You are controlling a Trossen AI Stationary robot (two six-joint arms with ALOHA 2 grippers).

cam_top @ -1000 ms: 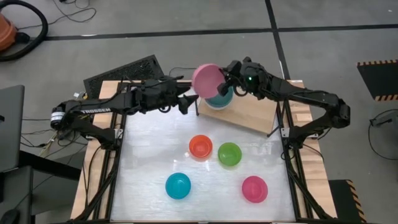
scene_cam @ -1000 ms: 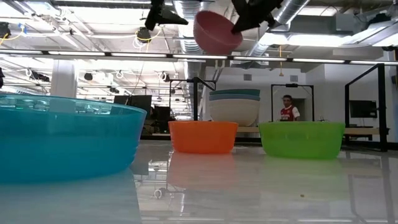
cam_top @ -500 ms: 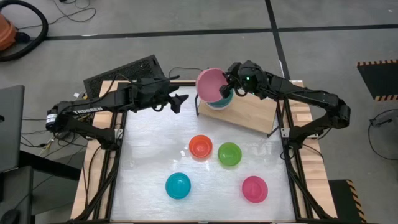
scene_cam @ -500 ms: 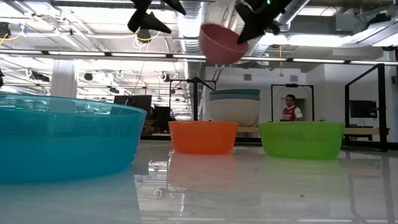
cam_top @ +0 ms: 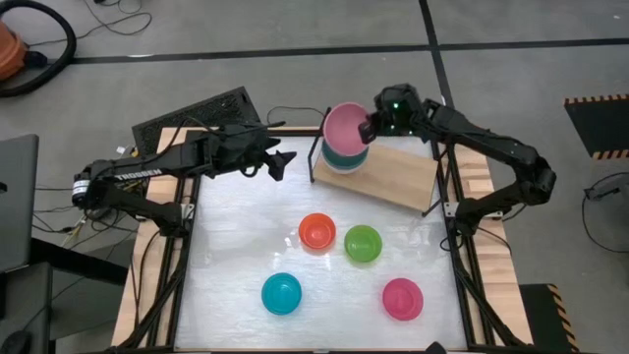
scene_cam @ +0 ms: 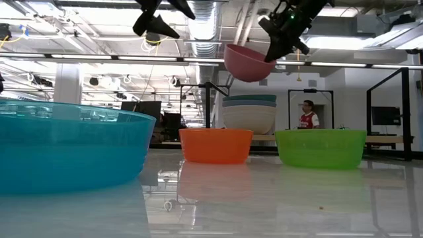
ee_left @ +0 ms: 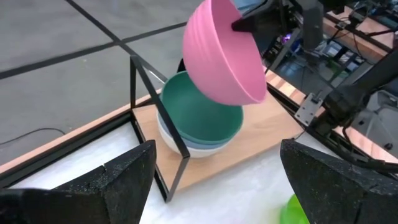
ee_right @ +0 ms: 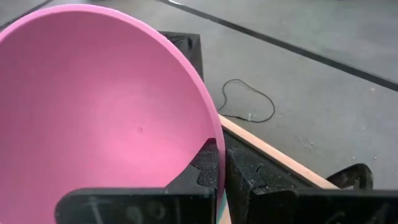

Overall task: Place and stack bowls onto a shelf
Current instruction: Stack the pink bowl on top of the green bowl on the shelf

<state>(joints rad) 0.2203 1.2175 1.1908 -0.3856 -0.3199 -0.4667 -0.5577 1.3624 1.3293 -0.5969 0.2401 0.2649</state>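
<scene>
My right gripper (cam_top: 368, 129) is shut on a light pink bowl (cam_top: 343, 124) and holds it in the air above a stack. The stack is a dark teal bowl (ee_left: 200, 116) nested in a grey-blue bowl in a white bowl (ee_left: 184, 147), which stands on the light-wood shelf (cam_top: 398, 177) at the table's far edge. My left gripper (cam_top: 281, 162) hovers open to the left of the shelf, touching nothing. The orange-red bowl (cam_top: 316, 232), lime green bowl (cam_top: 363, 244), bright blue bowl (cam_top: 281, 293) and a deeper pink bowl (cam_top: 402, 298) stand upright on the white tabletop. My right gripper pinches the light pink bowl's rim (ee_right: 216, 152) on the side toward the table's right, with one finger (ee_right: 202, 169) inside the bowl and one (ee_right: 250, 175) outside. The fingers slant down from above and from the right. The bowl is lifted clear, mouth up and slightly tilted (scene_cam: 250, 63), above the stack.
The shelf has a thin black wire frame standing up from it, with bare board (cam_top: 413, 172) to the right of the stack. A black mat (cam_top: 197, 113) lies beyond the table's far left corner. In the low view a person (scene_cam: 305, 114) stands far off in the room.
My right gripper has carried the light pink bowl down and toward the table's right, over the stack, turning it from steeply tipped to nearly mouth-up. My left gripper has drawn back a little toward the table's left edge, away from the bowl.
</scene>
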